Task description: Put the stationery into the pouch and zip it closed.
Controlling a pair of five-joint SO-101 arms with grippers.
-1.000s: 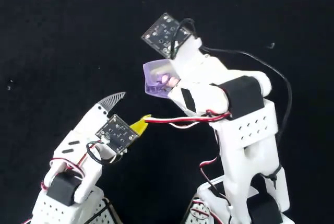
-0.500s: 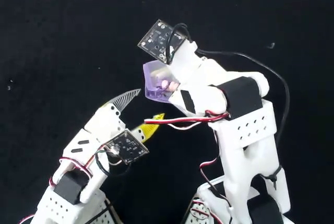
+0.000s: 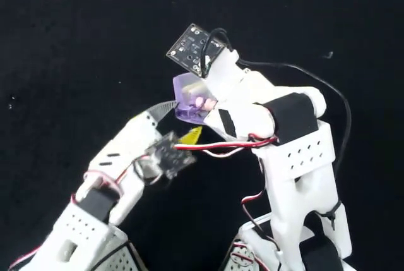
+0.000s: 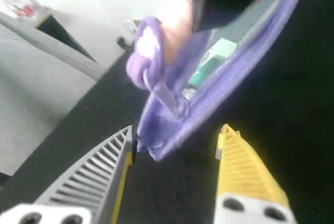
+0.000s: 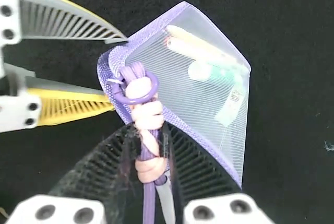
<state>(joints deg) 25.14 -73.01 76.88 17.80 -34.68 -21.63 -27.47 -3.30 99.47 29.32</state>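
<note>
The purple mesh pouch (image 5: pixel 203 93) is held by my right gripper (image 5: pixel 148 132), whose black fingers are shut on the pouch's purple cord with pink beads (image 5: pixel 148 114). Pens and a green item, the stationery (image 5: pixel 209 59), show through its wall. In the high view the pouch (image 3: pixel 187 97) sits under the right gripper (image 3: pixel 205 102). My left gripper (image 3: pixel 185 117) stands open at the pouch's near corner. In the left wrist view its grey finger (image 4: pixel 94 172) and yellow finger (image 4: pixel 240 166) flank that corner, with the metal zipper pull (image 4: pixel 167 98) just beyond the left gripper (image 4: pixel 177 130).
The black tabletop (image 3: pixel 76 62) stretches wide to the left and behind the arms. The right arm's white wrist (image 3: pixel 303 176) and its red and white cable (image 3: pixel 221 148) lie close beside the left gripper.
The left arm has pushed forward and swung toward the pouch, bringing its open fingers from well short of it to its near corner. The right gripper shifted slightly and keeps hold of the cord.
</note>
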